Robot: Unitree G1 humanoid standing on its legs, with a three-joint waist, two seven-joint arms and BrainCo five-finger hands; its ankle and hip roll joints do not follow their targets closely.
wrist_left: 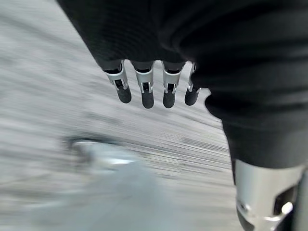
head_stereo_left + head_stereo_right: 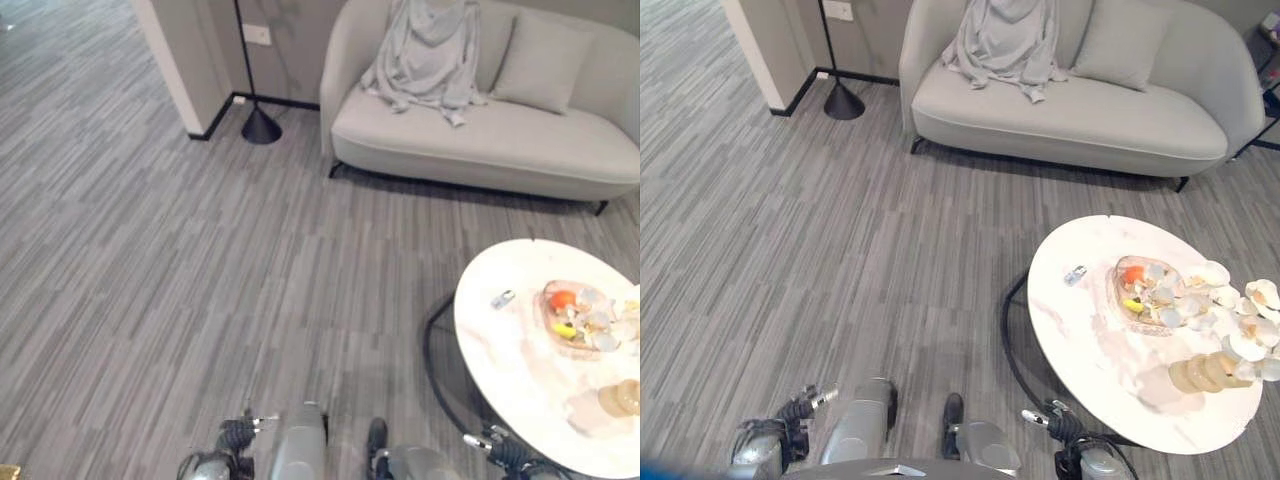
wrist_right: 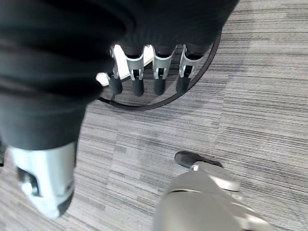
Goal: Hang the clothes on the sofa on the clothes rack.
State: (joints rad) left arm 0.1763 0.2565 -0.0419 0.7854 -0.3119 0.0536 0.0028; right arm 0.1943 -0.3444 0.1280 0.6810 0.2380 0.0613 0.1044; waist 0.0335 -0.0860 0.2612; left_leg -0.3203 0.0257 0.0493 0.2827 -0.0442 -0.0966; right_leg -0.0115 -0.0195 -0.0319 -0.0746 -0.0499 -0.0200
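A pale grey garment hangs draped over the backrest of the light grey curved sofa, its hem on the seat, beside a grey cushion. Well in front of the sofa stands a round white marble table. The left hand and right hand hang empty over the carpet, fingers relaxed.

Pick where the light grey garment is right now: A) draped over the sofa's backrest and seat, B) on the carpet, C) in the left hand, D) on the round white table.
A: the light grey garment hangs over the pale grey curved sofa, down onto its seat cushion.
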